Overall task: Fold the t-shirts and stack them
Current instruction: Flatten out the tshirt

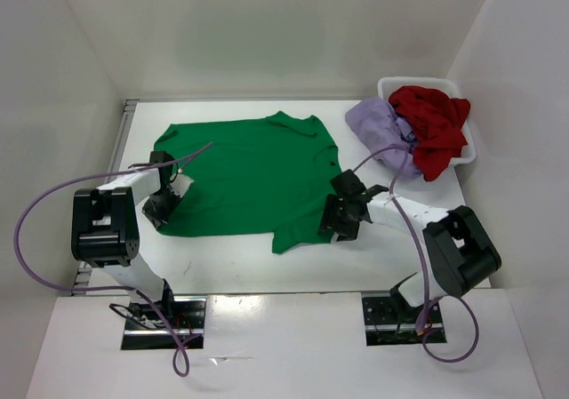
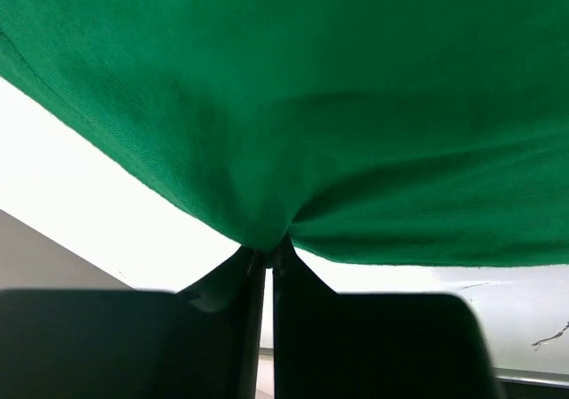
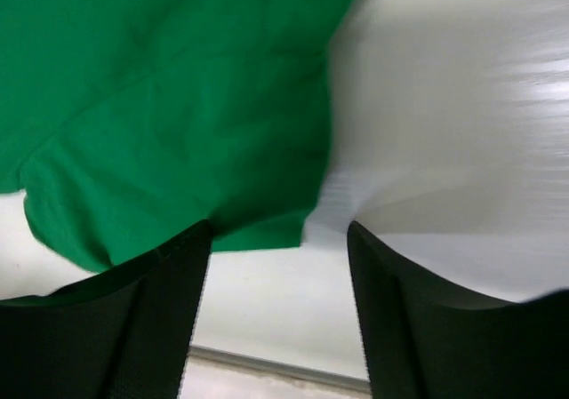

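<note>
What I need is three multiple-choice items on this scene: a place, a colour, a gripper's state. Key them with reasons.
1. Where are the red shirt and lavender shirt?
A) at the basket, far right
B) under the left arm
C) between the arm bases
2. Colour of the shirt spread on the table?
A) red
B) lavender
C) green
3. The left gripper is:
A) wide open
B) shut on cloth
C) out of view
1A: both are heaped in and over the basket. 2C: the green shirt lies flat. 3B: it pinches the green shirt's edge.
</note>
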Controlling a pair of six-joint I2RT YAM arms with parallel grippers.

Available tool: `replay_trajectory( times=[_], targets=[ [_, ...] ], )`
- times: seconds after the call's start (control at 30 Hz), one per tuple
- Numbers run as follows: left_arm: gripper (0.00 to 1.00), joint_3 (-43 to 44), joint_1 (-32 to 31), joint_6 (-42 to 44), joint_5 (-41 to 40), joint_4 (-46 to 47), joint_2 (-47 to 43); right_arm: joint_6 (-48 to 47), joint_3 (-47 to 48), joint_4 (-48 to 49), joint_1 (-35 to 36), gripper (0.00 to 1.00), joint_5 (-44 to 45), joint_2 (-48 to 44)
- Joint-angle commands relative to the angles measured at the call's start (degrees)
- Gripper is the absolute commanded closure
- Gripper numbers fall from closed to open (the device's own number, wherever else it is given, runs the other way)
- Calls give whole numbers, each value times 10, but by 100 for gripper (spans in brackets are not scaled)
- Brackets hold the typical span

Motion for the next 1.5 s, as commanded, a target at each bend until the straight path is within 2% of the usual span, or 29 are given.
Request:
replay_trajectory(
  times=[0.0, 0.03, 0.07, 0.13, 0.17, 0.23, 0.27, 0.37, 0.4, 0.47, 0.5, 0.57, 0.6, 0.67, 0.73, 0.8, 0.83, 0.87, 0.97, 1.1, 1.33, 1.37, 1.47],
  targets=[
    [96, -13, 5, -4, 35, 42, 26, 20, 0, 30, 23, 34, -20, 33],
    [98, -13, 5, -4, 35, 42, 21, 20, 5, 38, 23, 39, -31, 61],
    [99, -13, 5, -4, 35, 35, 16, 20, 5, 38, 23, 53, -41, 69],
    [100, -8, 5, -10, 41, 27, 7, 28, 5, 45, 38, 69, -57, 70],
    [100, -8, 5, -10, 46, 20, -4, 28, 5, 45, 38, 85, -57, 70],
    [100, 4, 5, -10, 46, 13, -19, 17, 19, 45, 38, 100, -46, 76],
    [100, 12, 5, -10, 46, 7, -19, 3, 36, 30, 38, 100, -41, 82],
    [100, 98, 5, -10, 35, -15, -33, -68, 171, -46, 6, 100, -12, 105],
    [100, 128, 5, -5, 35, -22, -33, -81, 249, -66, -1, 100, -4, 111],
    [100, 206, 5, 12, 29, -39, -33, -119, 312, -100, -26, 100, -10, 125],
    [100, 220, 5, 20, 20, -39, -28, -135, 353, -100, -37, 100, -28, 151],
    [100, 227, 0, 41, -3, -34, -8, -178, 392, -131, -71, 92, -102, 200],
    [100, 227, 0, 41, -3, -34, 8, -192, 443, -144, -77, 91, -123, 263],
    [100, 213, 0, 41, -3, -27, 27, -207, 510, -151, -77, 87, -123, 315],
    [100, 206, 0, 33, 2, -22, 47, -207, 545, -146, -77, 69, -136, 371],
    [100, 199, 0, 28, 2, -14, 55, -200, 583, -131, -77, 59, -160, 396],
    [100, 199, 0, 22, 2, -14, 55, -200, 590, -124, -77, 48, -176, 402],
    [100, 199, 0, 22, 2, -14, 60, -194, 590, -114, -77, 44, -183, 402],
    [100, 199, 0, 17, 8, -14, 54, -189, 566, -56, -77, 38, -188, 359],
    [100, 187, 0, 17, 14, -8, 48, -189, 510, -3, -77, 40, -159, 290],
    [100, 169, 0, 17, 19, -8, 32, -240, 455, -62, -71, 47, -34, 278],
    [100, 169, 0, 17, 19, -8, 32, -240, 455, -67, -71, 49, -27, 278],
    [100, 169, 0, 17, 19, -8, 32, -247, 454, -94, -66, 68, -8, 284]
  ],
)
